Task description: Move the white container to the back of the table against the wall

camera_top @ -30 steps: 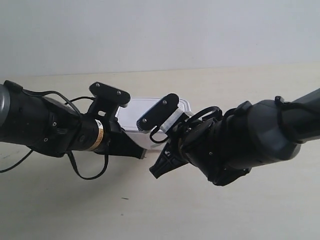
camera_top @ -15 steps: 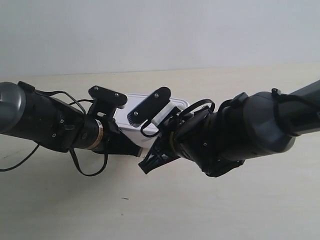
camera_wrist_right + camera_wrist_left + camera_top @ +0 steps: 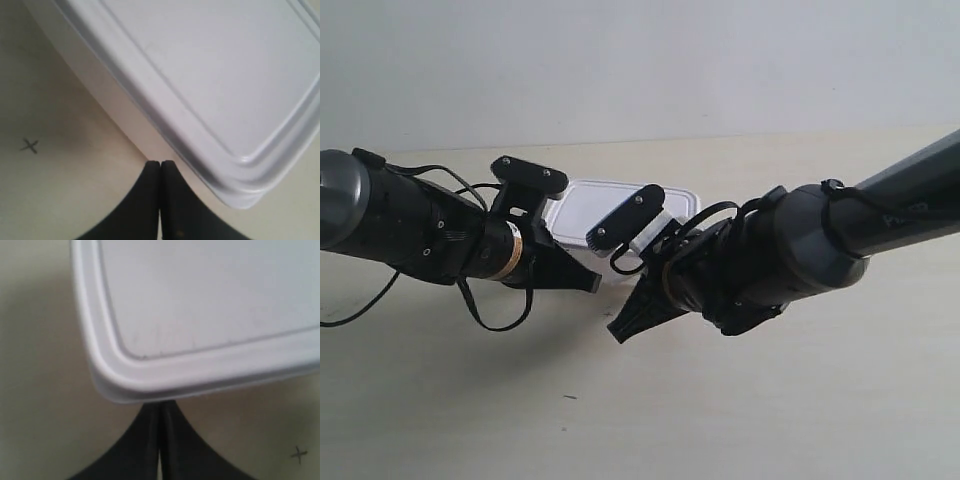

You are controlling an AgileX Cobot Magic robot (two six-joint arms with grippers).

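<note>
The white container [image 3: 582, 203] lies flat on the table [image 3: 840, 420], a short way in front of the wall [image 3: 640, 60], with both arms partly covering it. The gripper [image 3: 588, 284] of the arm at the exterior view's left and the gripper [image 3: 623, 330] of the arm at the exterior view's right sit at its near side. In the left wrist view, my left gripper [image 3: 160, 406] is shut, its tips tucked under the rim of the container [image 3: 210, 305] near a corner. My right gripper [image 3: 160, 163] is shut too, tips against the side wall of the container [image 3: 210, 85].
A small pencilled cross [image 3: 299, 455] marks the table close to the container; the cross [image 3: 30, 146] also shows in the right wrist view. A tiny dark speck [image 3: 567, 397] lies on the near table. Black cables loop under the arm at the exterior view's left.
Both arms have moved toward the wall, and the container has slid back with them. Both grippers stayed shut.
</note>
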